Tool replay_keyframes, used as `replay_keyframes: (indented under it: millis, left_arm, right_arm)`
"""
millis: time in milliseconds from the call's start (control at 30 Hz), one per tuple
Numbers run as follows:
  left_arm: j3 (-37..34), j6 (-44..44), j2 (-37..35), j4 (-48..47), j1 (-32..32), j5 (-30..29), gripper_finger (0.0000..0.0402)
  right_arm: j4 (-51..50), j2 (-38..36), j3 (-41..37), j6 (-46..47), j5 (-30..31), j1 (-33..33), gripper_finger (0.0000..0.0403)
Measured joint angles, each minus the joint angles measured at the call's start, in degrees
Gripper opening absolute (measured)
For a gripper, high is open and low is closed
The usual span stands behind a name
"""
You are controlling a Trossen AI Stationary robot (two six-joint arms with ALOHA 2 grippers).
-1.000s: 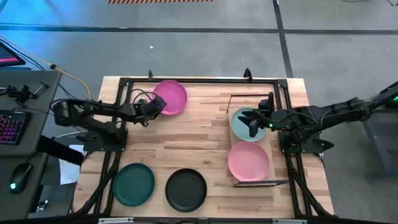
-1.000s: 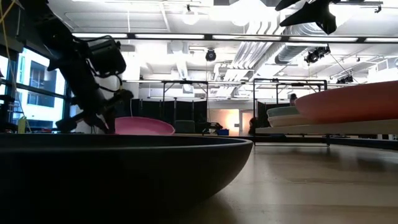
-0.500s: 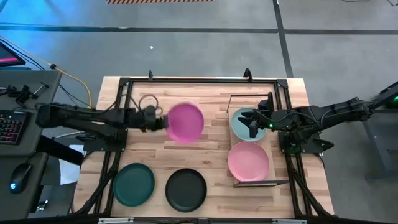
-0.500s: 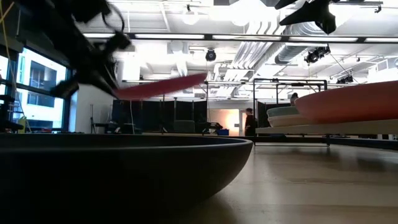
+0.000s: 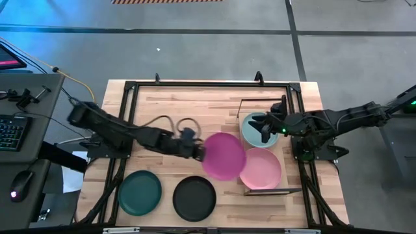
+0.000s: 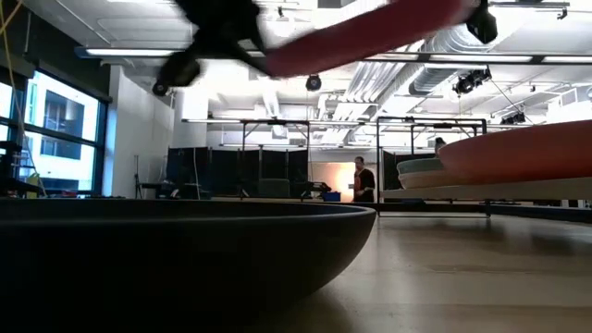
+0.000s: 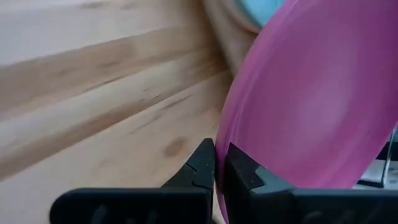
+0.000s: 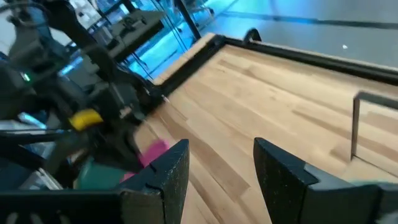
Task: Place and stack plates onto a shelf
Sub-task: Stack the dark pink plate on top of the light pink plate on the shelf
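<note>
Your left gripper (image 5: 199, 150) is stretched out over the middle of the light plank tabletop (image 5: 208, 110), clenched on the near rim of the round magenta plate (image 5: 223, 155); in the left wrist view its two dark fingers (image 7: 204, 163) pinch that rim from either side, with the plate (image 7: 311, 106) tilted up ahead of them; from above, the plate's far edge overlaps the round light pink plate (image 5: 262, 168), and the low view shows the magenta plate (image 6: 370, 32) held high in the air, slanted, clear of the table.

Your light pink plate lies on the flat light-wood shelf with the thin black wire frame (image 5: 247, 104), on the end nearer the table's front edge; the round pale teal plate (image 5: 252, 133) sits on the shelf's other end, just beside the pink one.

Your right gripper (image 5: 262, 130) hangs over the pale teal plate; its fingers (image 8: 165, 171) stand apart with nothing between them in the right wrist view.

The round dark green plate (image 5: 140, 192) and the round black plate (image 5: 194, 198) lie side by side on the tabletop near its front edge, well apart from the shelf; the black plate's rim (image 6: 185, 250) fills the foreground of the low view; a person (image 6: 363, 181) stands far back in the room.
</note>
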Motion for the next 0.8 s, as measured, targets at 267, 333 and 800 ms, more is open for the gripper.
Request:
replay_keyframes:
  millis: [267,333,800]
  left_arm:
    - [17.79,9.18,17.35,-0.16,3.30,4.10,0.0001]
    - [20.51,9.30,20.23,-0.13,3.74,4.55,0.0001]
    - [29.46,13.09,31.55,6.78,4.59,5.18,0.0020]
  right_arm:
    - [-0.24,-0.93,5.02,-8.09,0.07,0.00,0.0160]
    - [-0.29,-1.29,5.72,-9.15,0.08,0.00,0.0160]
    - [-2.94,-1.97,5.89,-8.69,-0.22,0.00,0.0160]
